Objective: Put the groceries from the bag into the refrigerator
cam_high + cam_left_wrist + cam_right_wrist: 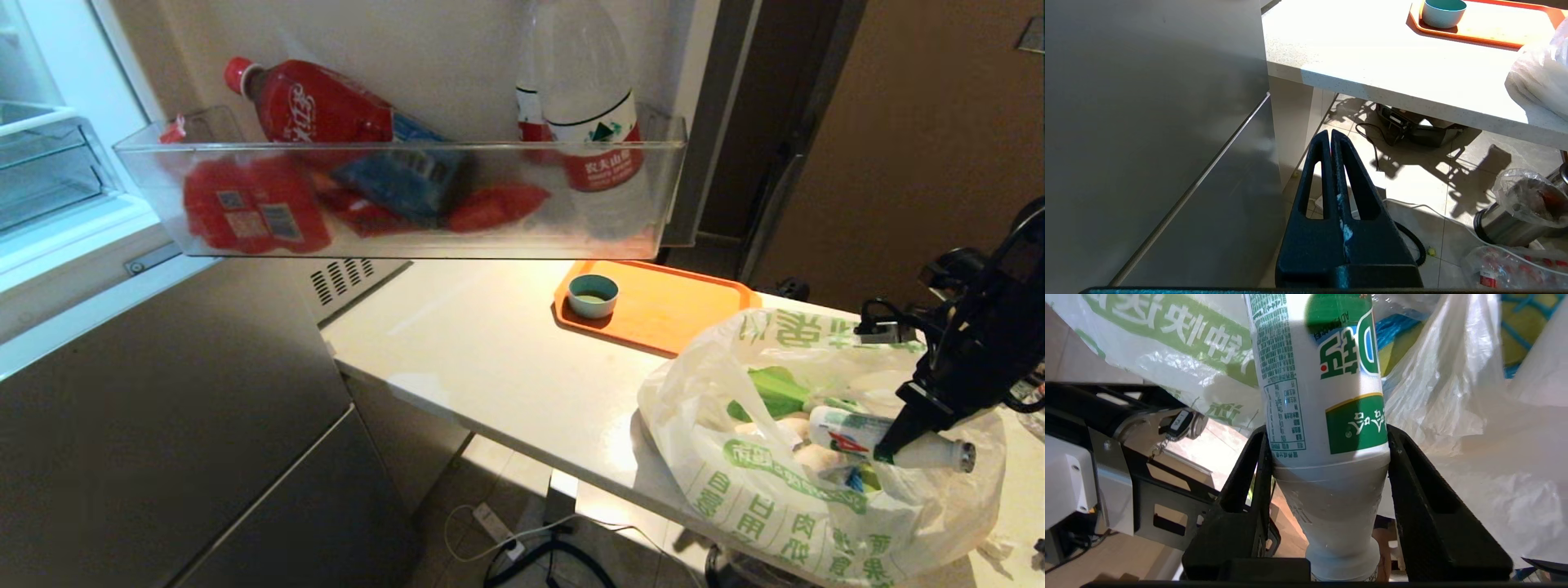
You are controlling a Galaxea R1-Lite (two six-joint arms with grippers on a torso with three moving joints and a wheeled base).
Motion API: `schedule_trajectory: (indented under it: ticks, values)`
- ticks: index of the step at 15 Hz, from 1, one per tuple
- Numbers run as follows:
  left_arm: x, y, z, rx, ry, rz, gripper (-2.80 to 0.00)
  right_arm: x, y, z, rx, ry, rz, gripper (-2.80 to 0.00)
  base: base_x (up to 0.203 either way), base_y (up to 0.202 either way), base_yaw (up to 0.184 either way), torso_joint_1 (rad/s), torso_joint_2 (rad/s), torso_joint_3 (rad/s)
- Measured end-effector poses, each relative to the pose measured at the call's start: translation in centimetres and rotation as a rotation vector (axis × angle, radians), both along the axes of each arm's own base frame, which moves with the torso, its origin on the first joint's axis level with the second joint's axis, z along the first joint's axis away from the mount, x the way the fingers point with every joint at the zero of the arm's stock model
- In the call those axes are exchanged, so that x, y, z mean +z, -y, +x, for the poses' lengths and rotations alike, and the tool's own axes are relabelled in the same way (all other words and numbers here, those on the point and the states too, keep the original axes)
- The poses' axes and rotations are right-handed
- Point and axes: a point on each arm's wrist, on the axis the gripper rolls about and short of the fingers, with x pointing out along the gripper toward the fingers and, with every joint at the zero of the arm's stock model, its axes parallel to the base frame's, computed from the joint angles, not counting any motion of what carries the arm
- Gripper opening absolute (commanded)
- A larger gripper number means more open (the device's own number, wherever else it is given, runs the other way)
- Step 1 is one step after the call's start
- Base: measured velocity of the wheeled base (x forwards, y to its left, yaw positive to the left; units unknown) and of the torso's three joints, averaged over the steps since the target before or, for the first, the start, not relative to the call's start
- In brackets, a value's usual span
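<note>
So the white bottle (1327,416) is a milky plastic one with a green label, small printed text down one side and a silvery cap, and the right gripper (1327,457) is pinching it around the shoulder just below the label, one black finger on each side. In the head view it sits at about 4 o'clock, lying nearly level right over the open mouth of the bag (759,498), cap pointing toward 3 o'clock. The bag is crinkly translucent white with green characters, slumped on the worktop (490,359) close to its near edge, with pale lumps and something leafy green inside. The orange tray (661,306) with a small teal cup (593,295) sits just behind it. Up at 11 o'clock the refrigerator (163,408) door shelf (392,200) hangs out over the worktop, crowded with red packs and bottles. The left gripper (1331,141) is pressed together, down beside the refrigerator front.
</note>
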Motion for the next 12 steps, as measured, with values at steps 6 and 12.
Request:
schedule_trajectory:
  ticks: [6, 12]
  values:
    - [0.0, 0.0, 0.0, 0.000, 0.000, 0.000, -2.80, 0.3, 0.1, 0.6, -0.146, -0.027, 0.038, -2.80, 0.000, 0.000, 0.000, 0.000, 0.00, 0.000]
    - [0.0, 0.0, 0.0, 0.000, 0.000, 0.000, -2.80, 1.4, -0.1, 1.4, -0.300, -0.044, 0.234, -2.80, 0.000, 0.000, 0.000, 0.000, 0.00, 0.000]
